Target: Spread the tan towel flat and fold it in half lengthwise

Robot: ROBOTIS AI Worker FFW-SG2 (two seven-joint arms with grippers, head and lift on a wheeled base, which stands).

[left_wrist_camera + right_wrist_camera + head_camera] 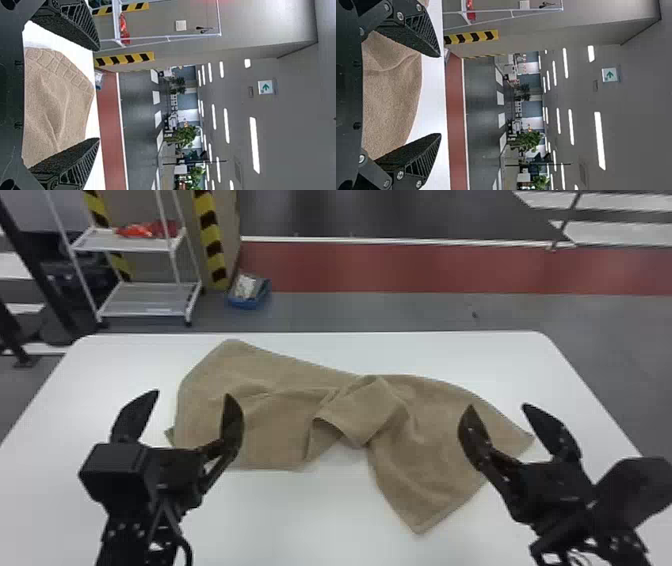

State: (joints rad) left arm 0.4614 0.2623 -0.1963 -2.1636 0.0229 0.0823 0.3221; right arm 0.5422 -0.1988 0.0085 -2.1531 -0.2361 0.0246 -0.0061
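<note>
Has the left black two-fingered gripper (192, 393) at left, with jaws spread and empty, over the white counter (300, 510). Next, has the tan cloth towel (280, 430) lying rumpled there, turned over itself near the middle, with one corner toward the robot. At right, has the right black two-fingered gripper (497, 406), with jaws apart and empty.

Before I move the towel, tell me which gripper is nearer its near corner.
Right. The right gripper hangs open beyond and rightward of the near corner; the left gripper hangs open much farther off, by the towel's left end.
</note>
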